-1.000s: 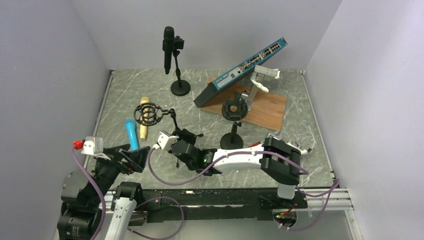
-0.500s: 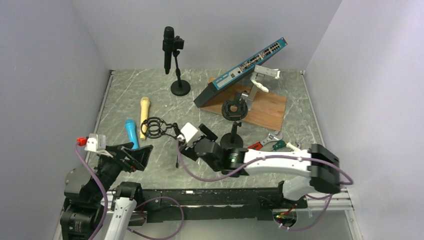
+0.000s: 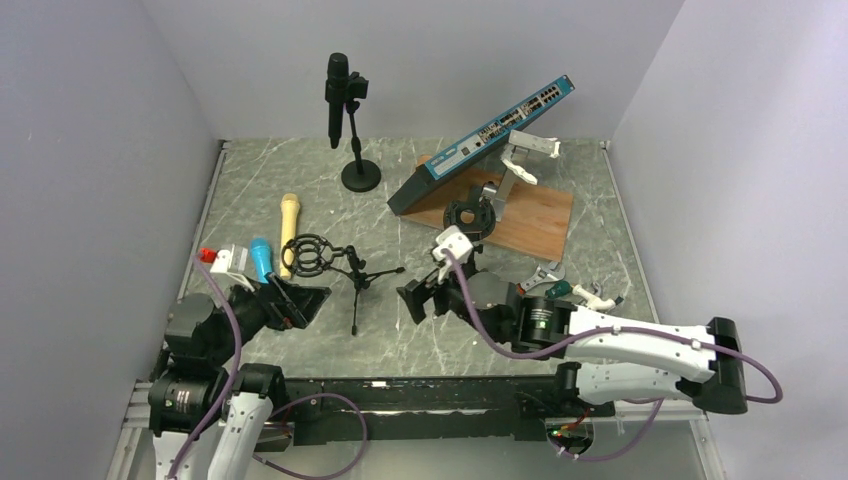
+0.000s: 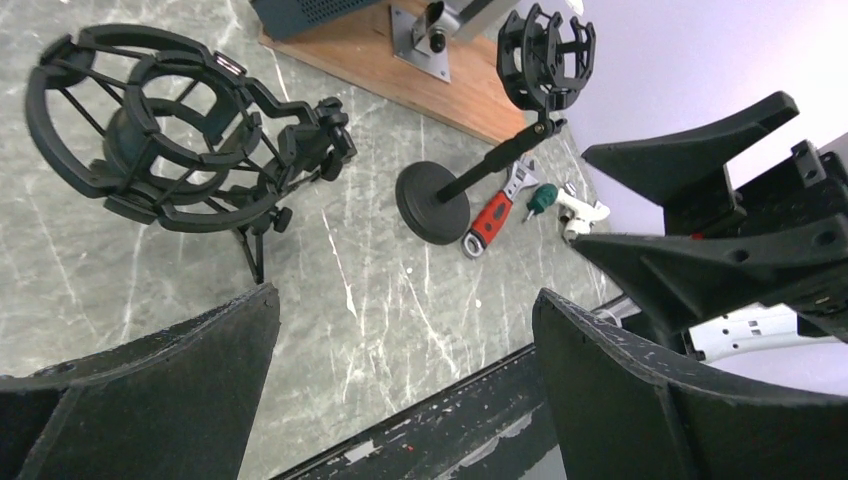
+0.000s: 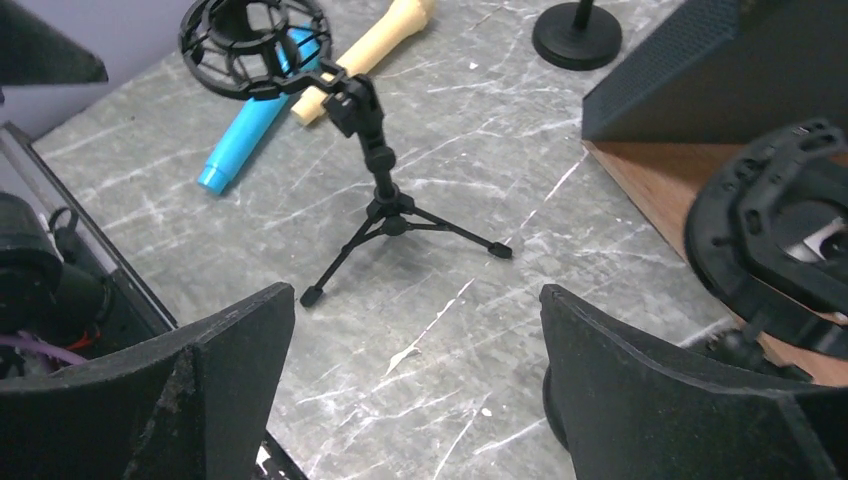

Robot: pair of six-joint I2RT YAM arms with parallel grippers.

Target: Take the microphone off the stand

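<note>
A black microphone (image 3: 337, 95) stands upright in the clip of a round-based stand (image 3: 360, 175) at the back of the table. A blue microphone (image 3: 262, 258) and a cream microphone (image 3: 288, 232) lie flat at the left. Beside them stands a small tripod stand (image 3: 355, 280) whose shock mount (image 3: 308, 255) is empty. My left gripper (image 3: 310, 305) hovers open just left of the tripod, nothing between its fingers (image 4: 405, 295). My right gripper (image 3: 420, 300) is open to the tripod's right, apart from it and holding nothing (image 5: 415, 292).
A second shock-mount stand (image 3: 468, 225) rises just behind my right gripper. A tilted blue network switch (image 3: 485, 140) rests over a wooden board (image 3: 535, 225) at the back right. A red-handled wrench (image 3: 525, 285) and small tools lie at the right.
My right gripper opened, let go of the tripod stand and drew back to the right. The tripod shifted right and nearer before being left standing. My left gripper moved down and right towards it.
</note>
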